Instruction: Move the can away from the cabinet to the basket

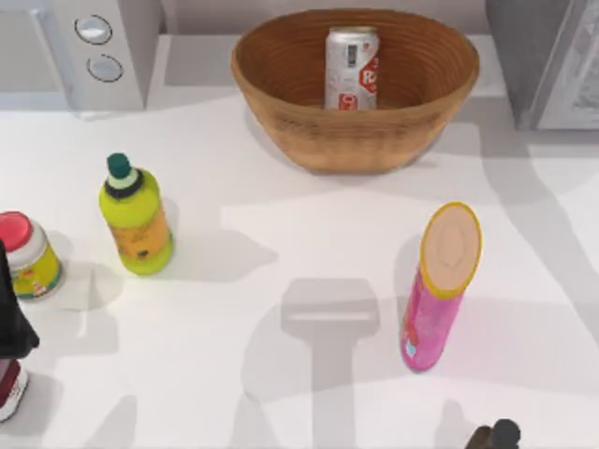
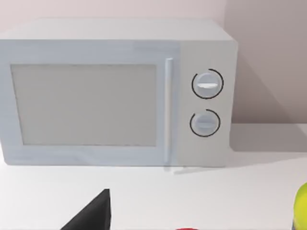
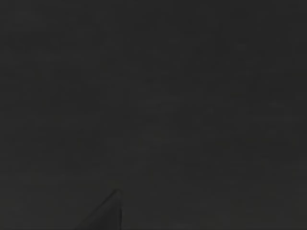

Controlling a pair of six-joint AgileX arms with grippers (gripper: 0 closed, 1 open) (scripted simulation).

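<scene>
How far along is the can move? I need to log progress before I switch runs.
Done, by the look of it: the can stands upright inside the basket at the table's back. Nothing is in hand; the left arm sits at the top view's left edge, the right arm out of that view, both away from the basket. The right wrist view is dark. Nothing seems left to do.

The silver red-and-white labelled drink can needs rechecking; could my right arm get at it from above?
Probably yes: the silver red-and-white labelled drink can stands upright inside the brown woven wicker basket, top uncovered.
</scene>
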